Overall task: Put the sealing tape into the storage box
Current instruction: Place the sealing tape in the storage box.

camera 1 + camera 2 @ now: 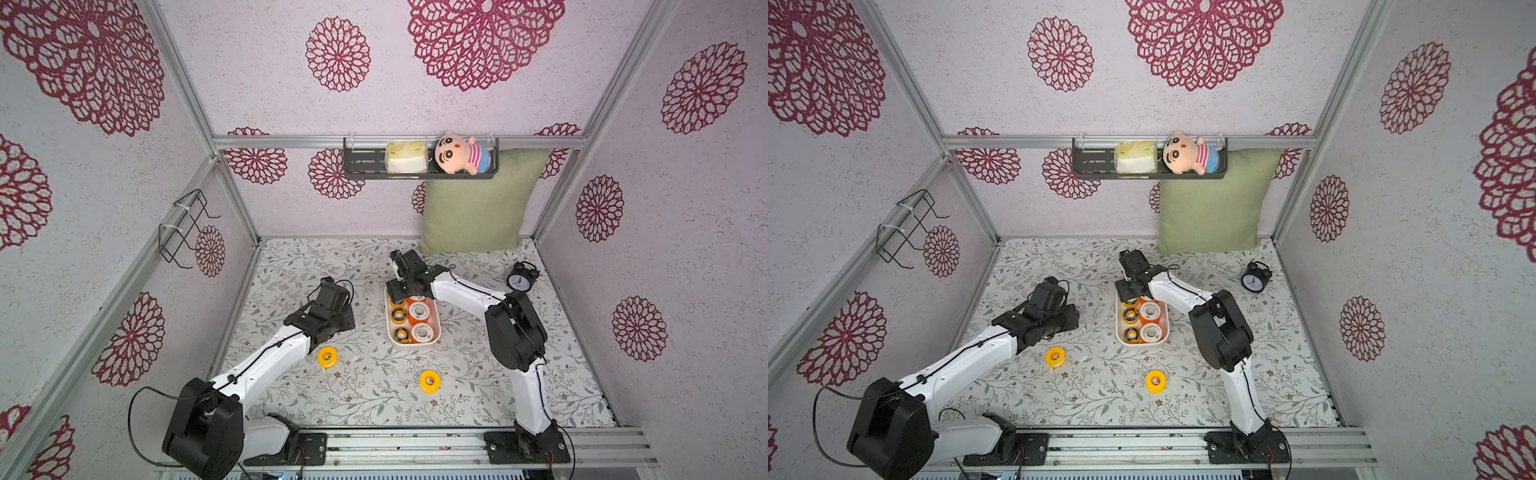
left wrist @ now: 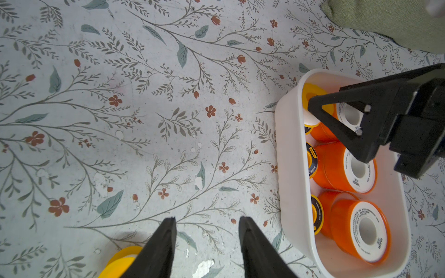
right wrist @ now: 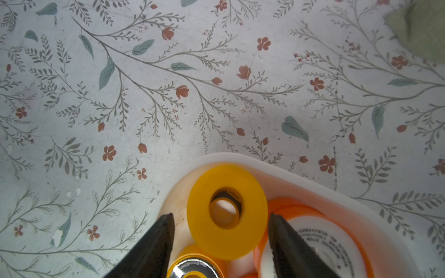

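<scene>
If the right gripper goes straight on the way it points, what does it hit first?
Likely the plain yellow spool in the storage box, lying between the open jaws of the right gripper; depth unclear.

Right gripper with black fingers spread apart. Between them a yellow tape roll, tipped up inside the end of the white storage box. Next to it an orange roll with a white face. Flowery table cover all around, and a green pillow corner past the box.
</scene>
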